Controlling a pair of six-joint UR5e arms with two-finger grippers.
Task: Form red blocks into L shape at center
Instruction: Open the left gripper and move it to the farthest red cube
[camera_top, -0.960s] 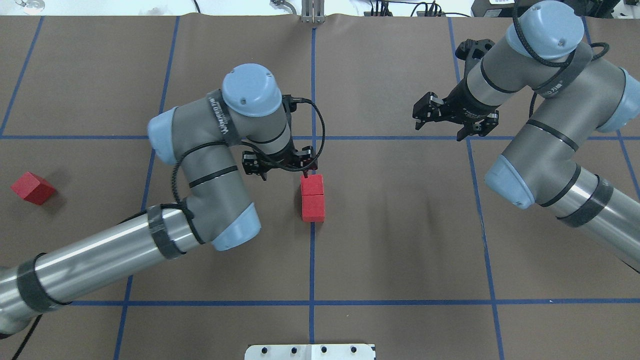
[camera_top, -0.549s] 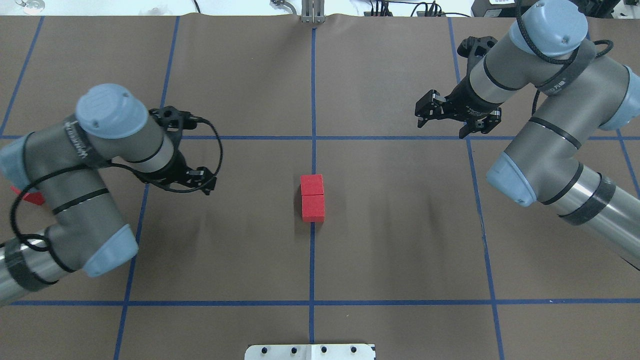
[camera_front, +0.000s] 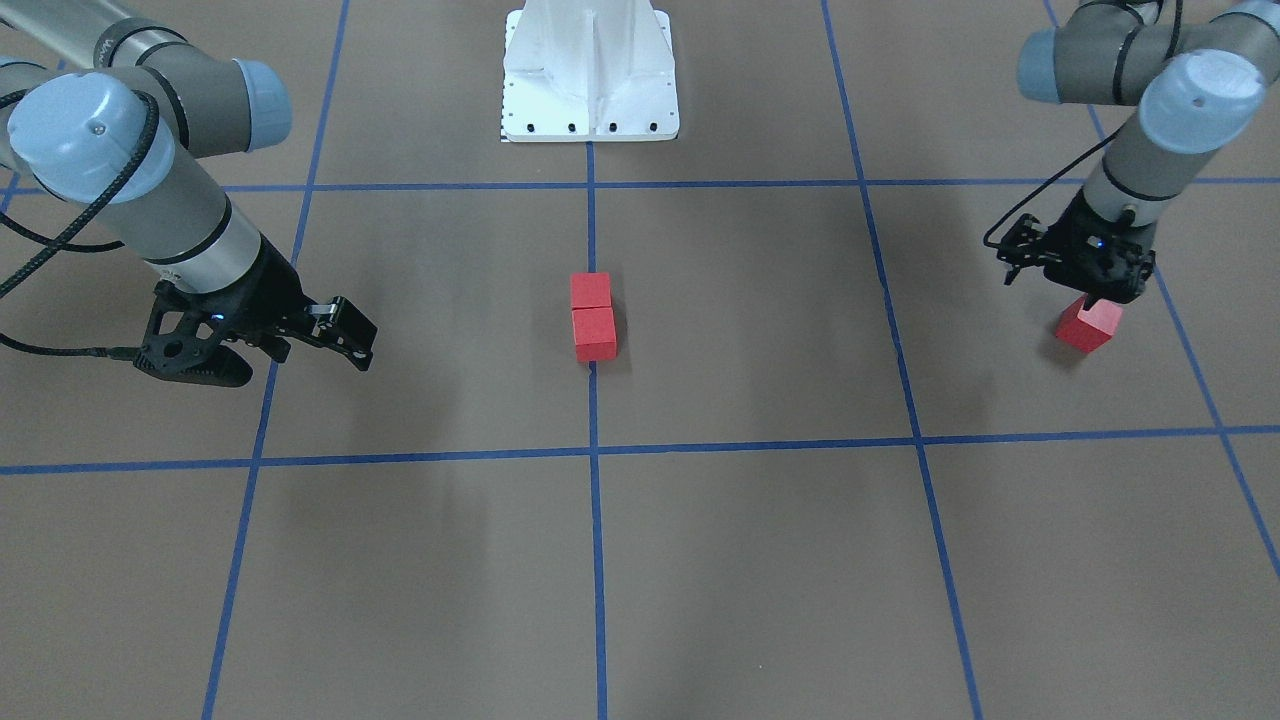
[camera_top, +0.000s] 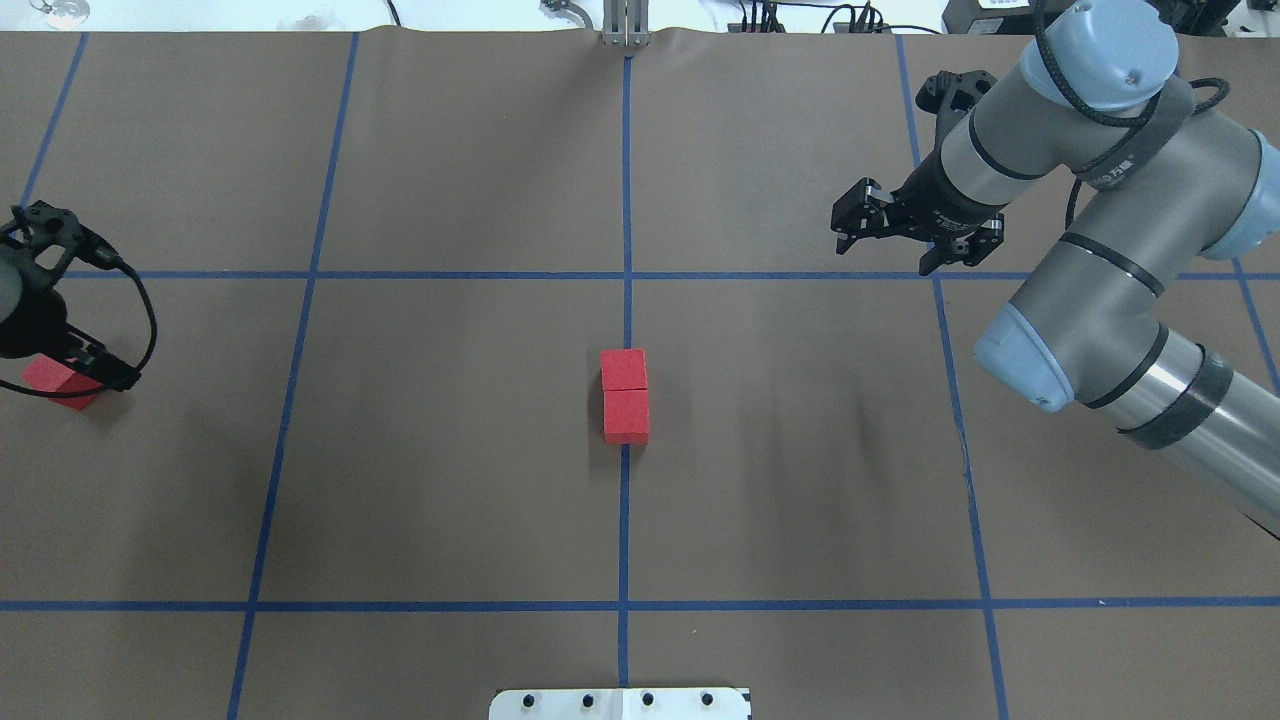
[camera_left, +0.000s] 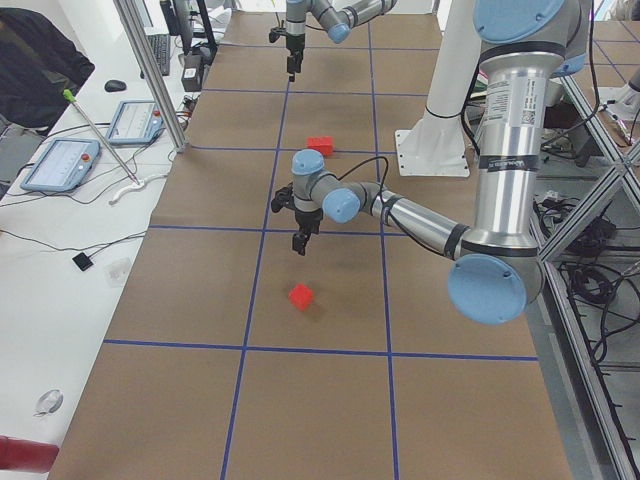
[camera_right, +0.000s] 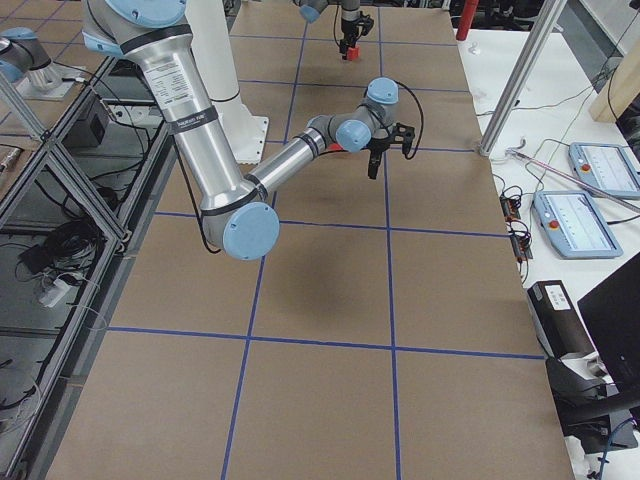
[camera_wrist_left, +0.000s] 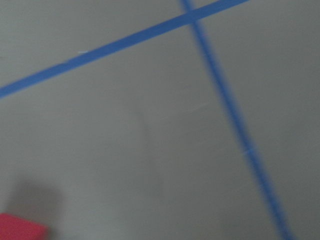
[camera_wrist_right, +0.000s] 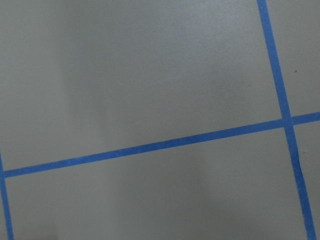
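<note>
Two red blocks (camera_top: 625, 369) (camera_top: 627, 416) lie touching in a short line on the blue tape line at the center (camera_top: 625, 310); they also show in the front view (camera_front: 590, 291) (camera_front: 595, 333). The third red block (camera_top: 48, 384) (camera_front: 1088, 326) lies on the left part of the table. My left gripper (camera_front: 1098, 294) (camera_top: 95, 374) hovers open just above it, apart from it. The left wrist view shows only a corner of that block (camera_wrist_left: 20, 232). My right gripper (camera_top: 882, 252) (camera_front: 290, 358) is open and empty, over the tape line at the far right.
The white base plate (camera_top: 620, 703) (camera_front: 590, 70) sits at the table's near edge by the robot. Blue tape lines (camera_wrist_right: 150, 147) cross the brown surface. Tablets and cables (camera_left: 60, 165) lie on the white bench beyond the far edge.
My left arm has swung from the center blocks to the far left and now hangs over the third block. The two center blocks stay put. My right arm has barely moved.
</note>
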